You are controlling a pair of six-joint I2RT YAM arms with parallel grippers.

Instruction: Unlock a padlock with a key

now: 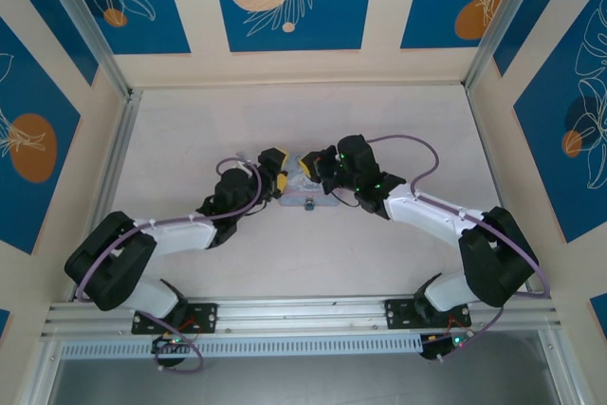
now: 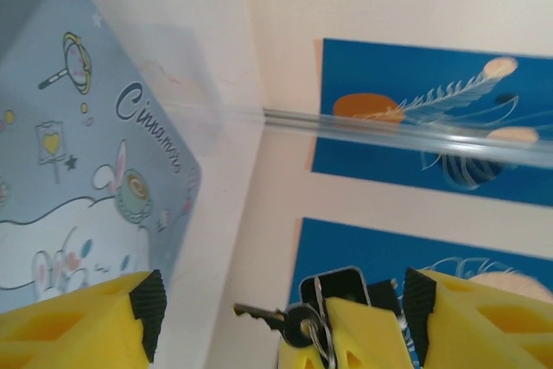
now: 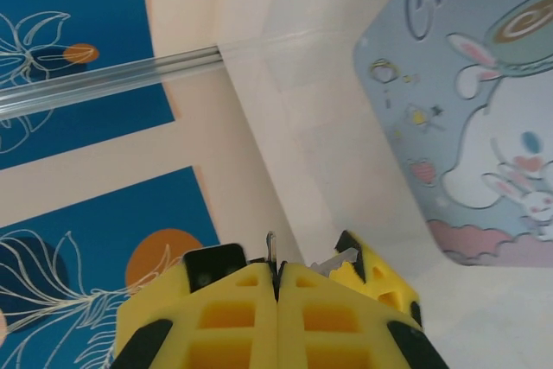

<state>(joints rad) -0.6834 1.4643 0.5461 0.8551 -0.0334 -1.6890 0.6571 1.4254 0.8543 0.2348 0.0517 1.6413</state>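
- State: right fingers [image 3: 233, 313] fully closed, pinching the key [image 2: 259, 312] by its wire ring [image 3: 270, 246]. The blade sticks out sideways, free. The key is held in the air above the pale blue tin [image 1: 311, 198], over the middle of the worktop [image 1: 379, 263].
- Left fingers [image 2: 78, 326] are spread wide and hold nothing. The right fingertips and the key sit just ahead of the gap between them.
- Padlock: not identified with certainty. A small dark spot [image 1: 308, 204] at the tin's near edge may be it; cannot tell.
- Risk 1: the grip is on the ring, not on the key's head. The key can probably swing about the ring, so the blade's heading is loose and insertion into a keyway would likely miss or jam.
- Risk 2: if the left fingers close here, they could close on air, short of the key.
- Risk 3: a handover with both grips slack at once would drop the key onto the tin or worktop. Thin and flat, it would be hard to pick up again.
- Risk 4: the two arms meet tip to tip, so a sideways correction risks a collision.
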